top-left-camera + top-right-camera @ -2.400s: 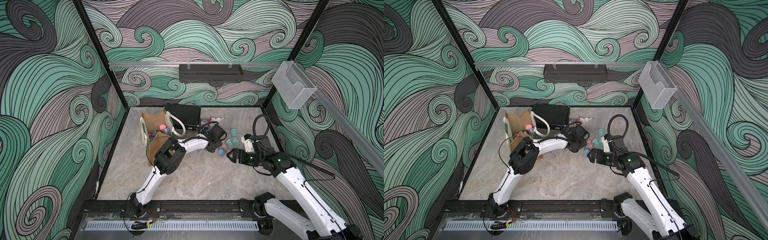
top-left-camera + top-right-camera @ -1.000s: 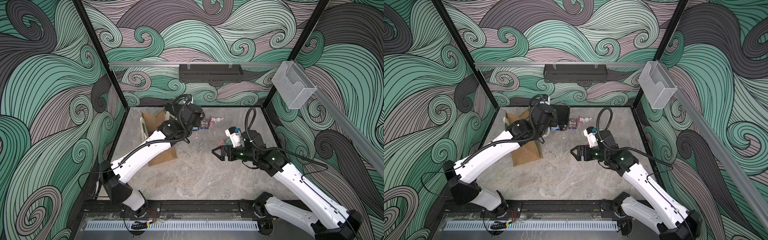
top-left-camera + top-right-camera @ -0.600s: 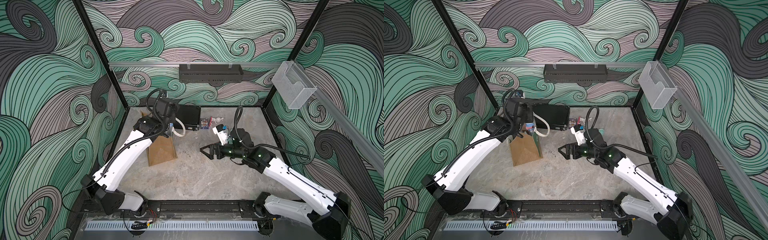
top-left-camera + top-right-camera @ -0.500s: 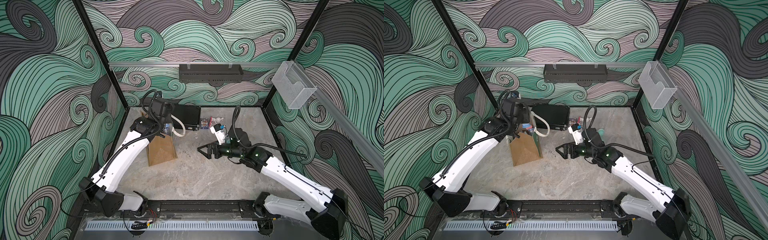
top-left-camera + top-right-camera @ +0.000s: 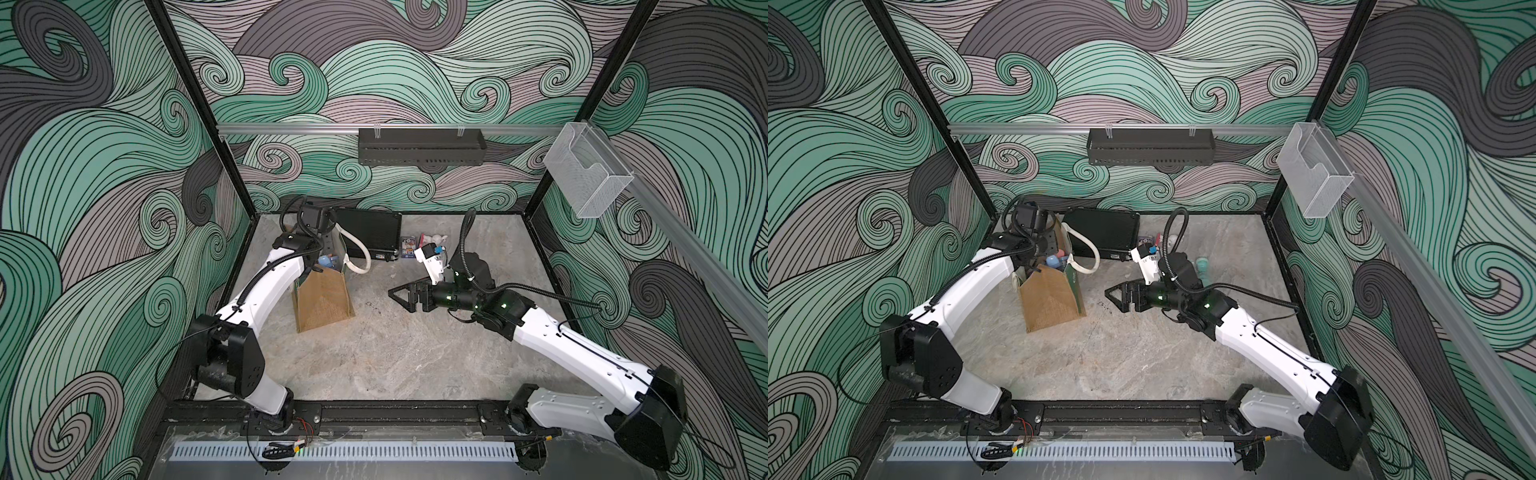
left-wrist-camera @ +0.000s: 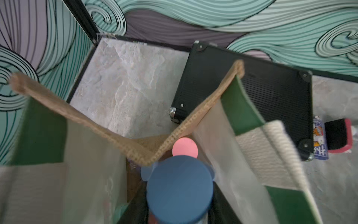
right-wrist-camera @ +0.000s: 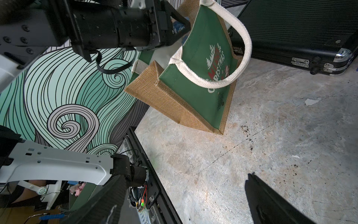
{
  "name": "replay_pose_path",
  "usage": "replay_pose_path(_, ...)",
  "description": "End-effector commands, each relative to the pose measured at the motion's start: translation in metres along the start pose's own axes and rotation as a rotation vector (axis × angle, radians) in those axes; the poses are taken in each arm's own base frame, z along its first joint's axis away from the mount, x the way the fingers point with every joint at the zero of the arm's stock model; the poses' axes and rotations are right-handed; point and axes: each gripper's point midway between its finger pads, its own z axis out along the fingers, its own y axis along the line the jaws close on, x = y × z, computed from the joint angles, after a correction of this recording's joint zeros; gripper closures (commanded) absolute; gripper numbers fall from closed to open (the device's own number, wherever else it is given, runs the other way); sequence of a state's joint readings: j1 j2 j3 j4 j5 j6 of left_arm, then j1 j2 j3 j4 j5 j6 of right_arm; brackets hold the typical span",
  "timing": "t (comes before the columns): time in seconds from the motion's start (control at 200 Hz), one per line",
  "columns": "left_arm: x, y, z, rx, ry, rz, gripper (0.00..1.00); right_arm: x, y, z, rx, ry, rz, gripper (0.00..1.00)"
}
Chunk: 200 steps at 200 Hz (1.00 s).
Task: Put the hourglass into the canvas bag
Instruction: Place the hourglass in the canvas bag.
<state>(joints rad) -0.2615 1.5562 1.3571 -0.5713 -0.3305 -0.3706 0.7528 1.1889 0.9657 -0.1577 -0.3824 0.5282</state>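
The canvas bag (image 5: 324,303) (image 5: 1050,307) stands upright at the left rear of the table, tan burlap with green lettered panels (image 7: 203,77) and cream handles. My left gripper (image 5: 326,252) (image 5: 1049,254) hangs at the bag's open mouth, shut on the hourglass (image 6: 180,189). Of the hourglass only its round blue end cap shows, between the dark fingers (image 6: 135,209). The cap is level with the burlap rim (image 6: 87,120). A pink disc (image 6: 185,147) lies deeper in the bag. My right gripper (image 5: 401,293) (image 5: 1115,296) (image 7: 180,203) stands open and empty to the right of the bag.
A flat black case (image 5: 368,235) lies against the back wall behind the bag. Beside it are a small card pack (image 5: 408,248) and a pink-and-black block (image 6: 338,135). A teal object (image 5: 1202,266) shows behind my right wrist.
My left arm has swung from the table's middle to the bag at the left rear, carrying the hourglass. My right gripper has slid left toward the bag and stayed open.
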Motion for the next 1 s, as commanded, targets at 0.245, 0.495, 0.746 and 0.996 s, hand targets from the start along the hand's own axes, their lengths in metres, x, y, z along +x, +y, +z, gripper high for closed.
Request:
replay_pose_path(0.245, 0.016, 0.008, 0.026, -0.025, 0.066, -0.096, 0.76, -0.001, 0.000, 0.007, -0.011, 0.007, 0.003, 0.00)
replay_pose_path(0.495, 0.010, 0.003, 0.016, 0.011, 0.074, -0.096, 0.52, -0.005, -0.005, -0.004, 0.011, -0.011, 0.009, 0.00)
replay_pose_path(0.746, -0.016, 0.000, -0.018, 0.091, -0.044, -0.089, 0.41, -0.008, -0.009, -0.014, 0.037, -0.030, 0.012, 0.00)
replay_pose_path(0.996, -0.043, -0.001, -0.071, 0.183, -0.146, -0.154, 0.35, -0.012, -0.015, -0.029, 0.056, -0.045, 0.017, 0.00)
